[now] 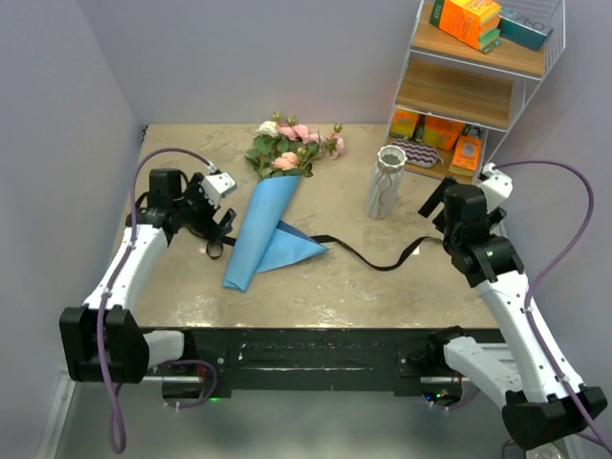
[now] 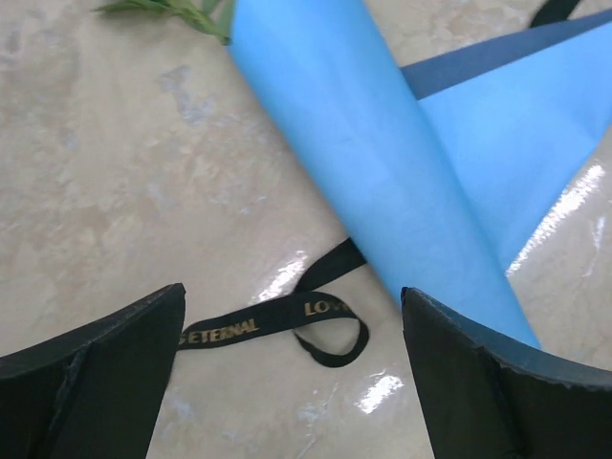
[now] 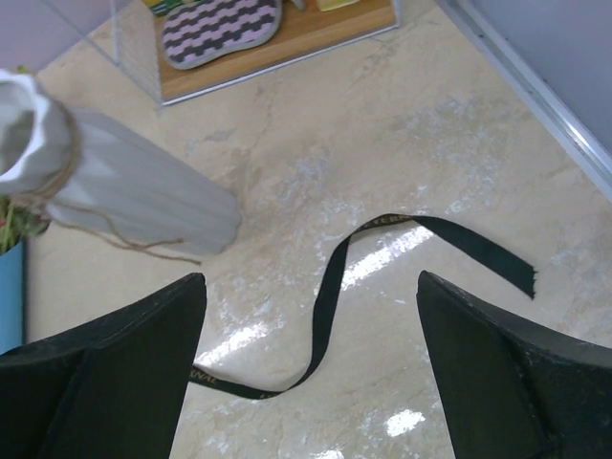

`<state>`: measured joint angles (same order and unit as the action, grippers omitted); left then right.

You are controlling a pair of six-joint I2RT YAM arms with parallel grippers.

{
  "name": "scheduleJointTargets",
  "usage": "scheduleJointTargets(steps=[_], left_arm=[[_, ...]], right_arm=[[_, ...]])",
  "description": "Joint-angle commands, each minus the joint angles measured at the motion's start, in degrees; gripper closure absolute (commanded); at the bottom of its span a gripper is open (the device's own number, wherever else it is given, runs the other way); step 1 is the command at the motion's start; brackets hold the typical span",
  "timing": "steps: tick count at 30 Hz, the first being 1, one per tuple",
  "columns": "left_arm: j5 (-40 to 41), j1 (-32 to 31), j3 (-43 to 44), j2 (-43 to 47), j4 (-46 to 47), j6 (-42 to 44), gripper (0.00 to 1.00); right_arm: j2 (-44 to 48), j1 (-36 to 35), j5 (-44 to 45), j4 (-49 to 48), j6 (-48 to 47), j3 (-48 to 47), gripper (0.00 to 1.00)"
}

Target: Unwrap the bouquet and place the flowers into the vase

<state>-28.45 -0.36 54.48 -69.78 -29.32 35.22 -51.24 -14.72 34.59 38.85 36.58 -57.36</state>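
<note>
We found the left pincer (image 2: 293,320) wide and empty, black ribbon (image 2: 222,333) beneath it, the blue-wrapped bouquet (image 2: 382,191) just ahead; the right pincer (image 3: 311,287), likewise wide, had the vase (image 3: 134,191) ahead-left.

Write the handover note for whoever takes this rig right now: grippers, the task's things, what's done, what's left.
Left gripper: open, empty, over one end of the ribbon beside the bouquet.
Right gripper: open, empty, over the ribbon's other end near the vase.
Bouquet lies on the table, flowers inside the blue paper, one flap splayed out.
Vase upright, no flowers in it.
Done: ribbon untied, lying loose.
Left: open the paper, move the flowers into the vase.
</note>
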Motion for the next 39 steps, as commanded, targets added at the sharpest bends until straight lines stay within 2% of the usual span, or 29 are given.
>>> scheduleJointTargets(steps=[1,9,13,17,21,29,31,35,39], left_arm=[[-3.1,-3.4,-2.1,-6.3,1.1,-1.6,0.01],[-3.6,-5.1,-4.0,-17.3,4.7,-1.6,0.01],[-5.2,-7.4,-3.1,-20.3,5.6,-3.9,0.01],[-6.4,-9.9,-2.4,-22.9,6.6,-5.9,0.01],[-9.6,-11.9,-3.1,-22.3,5.2,-6.0,0.03],[-24.1,-14.2,-6.0,-12.9,0.3,-5.3,0.04],[-25.5,-14.4,-5.2,-11.5,-0.9,-4.8,0.04],[-22.4,-11.8,-0.8,-8.8,-4.5,-4.1,0.03],[-18.6,-0.9,4.2,-8.9,-4.0,-7.0,0.01]], right_arm=[[0.3,-8.0,0.0,-1.9,-2.4,-2.8,0.09],[-1.0,-21.2,4.0,-3.3,0.9,1.5,0.14],[-4.3,-31.6,9.9,-1.6,4.6,2.4,0.14],[-8.5,-39.1,13.9,-0.9,8.2,2.3,0.14],[-11.6,-43.5,14.0,-0.7,11.4,2.8,0.15],[-13.7,-45.0,13.0,-3.5,12.0,5.2,0.15],[-15.1,-46.0,13.0,-4.3,11.1,4.8,0.15],[-21.3,-52.4,16.3,-5.2,8.3,1.6,0.12],[-32.1,-62.9,20.9,-3.5,6.1,-4.8,0.10]])
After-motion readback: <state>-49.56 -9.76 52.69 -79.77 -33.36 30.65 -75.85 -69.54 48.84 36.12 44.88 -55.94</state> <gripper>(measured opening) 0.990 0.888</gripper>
